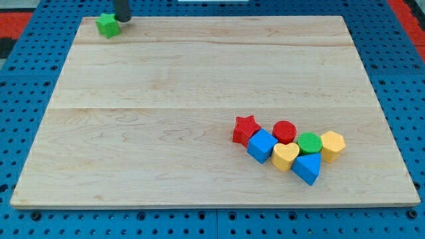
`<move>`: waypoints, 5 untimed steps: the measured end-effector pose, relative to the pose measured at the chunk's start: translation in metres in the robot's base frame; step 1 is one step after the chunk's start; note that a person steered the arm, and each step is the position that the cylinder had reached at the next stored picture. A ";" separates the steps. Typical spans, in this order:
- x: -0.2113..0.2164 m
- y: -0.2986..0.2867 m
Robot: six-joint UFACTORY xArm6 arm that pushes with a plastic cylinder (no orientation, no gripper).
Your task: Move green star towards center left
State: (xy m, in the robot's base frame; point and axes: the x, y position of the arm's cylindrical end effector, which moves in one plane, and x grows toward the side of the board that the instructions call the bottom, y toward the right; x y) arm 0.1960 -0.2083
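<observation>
My tip (122,19) sits at the view's top left, touching or just beside the green star (107,25) on its right; there is no hand here, only a bare rod, so nothing opens or shuts. The star looks light, stiff and quick to slide or spin, so I judge a push on its upper face, through its middle, would send it down the left side. The wood worktop (199,86) is smooth and open there; the other blocks (289,147) cluster well apart at lower right.
</observation>
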 end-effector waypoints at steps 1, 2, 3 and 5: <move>0.021 -0.006; 0.035 -0.021; 0.015 -0.008; 0.001 -0.045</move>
State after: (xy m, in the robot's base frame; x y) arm 0.1969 -0.2530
